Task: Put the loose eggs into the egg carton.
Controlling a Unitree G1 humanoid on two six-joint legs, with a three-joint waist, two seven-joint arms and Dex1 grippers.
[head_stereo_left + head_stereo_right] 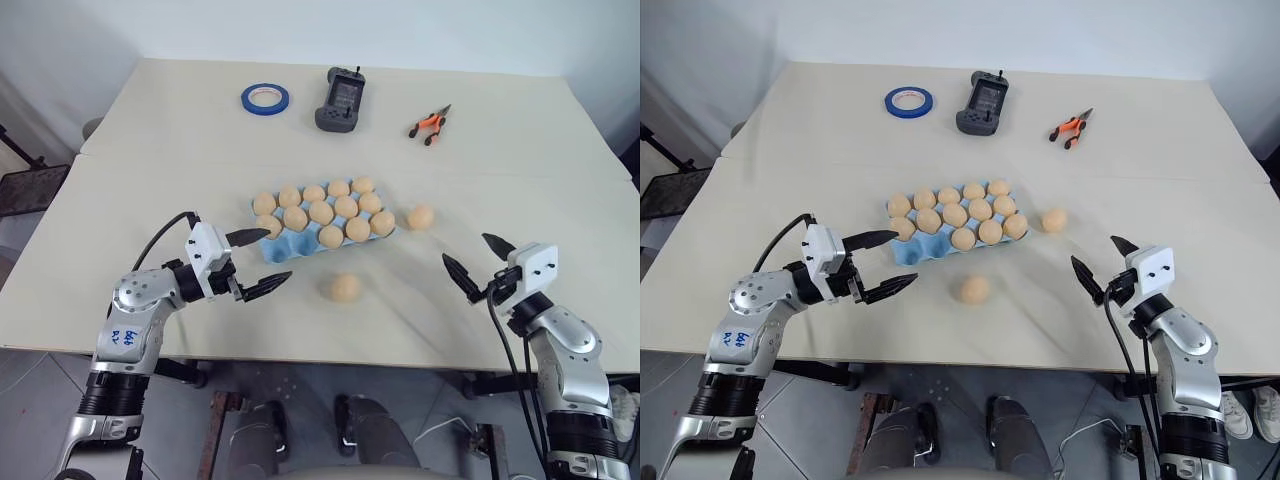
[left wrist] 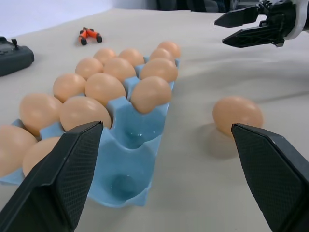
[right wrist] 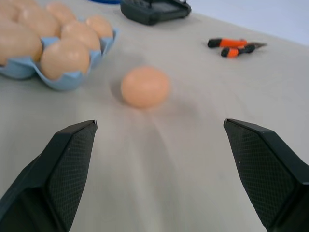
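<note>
The light blue egg carton [image 1: 283, 248] lies mid-table, most cups filled with tan eggs; two cups at its near-left corner are bare [image 2: 126, 186]. One loose egg [image 1: 345, 288] rests on the table in front of the carton, a second loose egg [image 1: 421, 217] just off the carton's right end. My left gripper [image 1: 256, 262] hovers open at the carton's near-left corner, holding nothing. My right gripper [image 1: 480, 260] stands open and empty to the right, away from the carton, facing the second egg [image 3: 145, 87].
At the table's far side lie a blue tape ring [image 1: 265, 97], a dark handheld controller [image 1: 340, 100] and orange-handled pliers [image 1: 430, 125]. A seam runs across the table behind the carton. The table's near edge lies beneath both arms.
</note>
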